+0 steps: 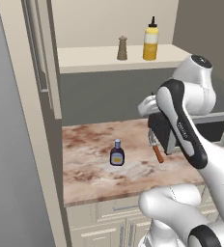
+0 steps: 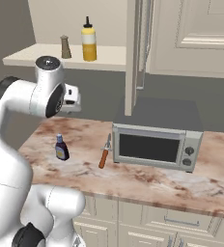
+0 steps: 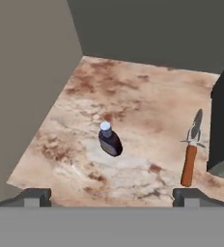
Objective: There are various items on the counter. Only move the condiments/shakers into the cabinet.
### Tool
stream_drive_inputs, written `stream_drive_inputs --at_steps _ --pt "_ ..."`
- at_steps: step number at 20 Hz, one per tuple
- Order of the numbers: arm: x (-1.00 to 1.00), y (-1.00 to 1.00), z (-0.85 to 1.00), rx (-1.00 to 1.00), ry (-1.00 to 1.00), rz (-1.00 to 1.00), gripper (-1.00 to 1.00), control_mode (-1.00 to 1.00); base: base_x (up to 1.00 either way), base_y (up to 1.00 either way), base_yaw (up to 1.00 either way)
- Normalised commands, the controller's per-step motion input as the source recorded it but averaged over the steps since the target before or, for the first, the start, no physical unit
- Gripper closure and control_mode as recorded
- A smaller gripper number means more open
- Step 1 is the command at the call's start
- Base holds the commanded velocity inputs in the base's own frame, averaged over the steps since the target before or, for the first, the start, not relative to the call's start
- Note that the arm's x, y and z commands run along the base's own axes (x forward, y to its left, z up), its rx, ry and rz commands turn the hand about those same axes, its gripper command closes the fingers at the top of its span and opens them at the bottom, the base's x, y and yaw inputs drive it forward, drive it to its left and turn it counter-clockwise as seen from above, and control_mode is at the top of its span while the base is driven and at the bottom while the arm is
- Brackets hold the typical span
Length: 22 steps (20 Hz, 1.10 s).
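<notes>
The end effector [image 3: 112,197] hangs fully spread and empty above the bench [image 3: 147,101] — the dark bottle [image 3: 109,140] stands upright below and just ahead, between its fingertips' line, left of the orange-handled tool [image 3: 190,157].

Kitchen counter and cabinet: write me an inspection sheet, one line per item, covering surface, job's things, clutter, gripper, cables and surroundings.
Surface: marbled counter, flat.
Job's things: yellow squeeze bottle and pepper shaker stand upright on the cabinet shelf; dark bottle with blue cap stands upright on the counter, left of the knife.
Clutter: orange-handled knife lying flat beside the toaster oven.
Gripper: gripper open, empty, above the counter, dark bottle ahead between its fingertips.
Cables: nothing seen.
Surroundings: grey wall behind the counter, beige base cupboards below, closed wall cupboard above the toaster oven.
</notes>
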Motion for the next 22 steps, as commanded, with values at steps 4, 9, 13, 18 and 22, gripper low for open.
stream_drive_inputs --at_steps 4,9,13,18,22 --pt "0.0 0.0 -0.9 0.0 0.3 0.26 -1.0 -1.0 0.0 0.0 0.0" --pt "0.0 0.17 -0.76 0.0 0.19 0.14 -1.0 -1.0 0.0 0.0 0.0" --pt "0.0 0.26 -0.66 0.0 0.09 0.09 -1.0 -1.0 0.0 0.0 0.0" --pt "-0.19 0.16 -0.45 0.0 0.02 0.05 -1.0 -1.0 0.0 0.0 0.0" --pt "-0.1 0.01 -0.34 0.05 0.0 0.04 -1.0 -1.0 0.0 0.0 0.0"
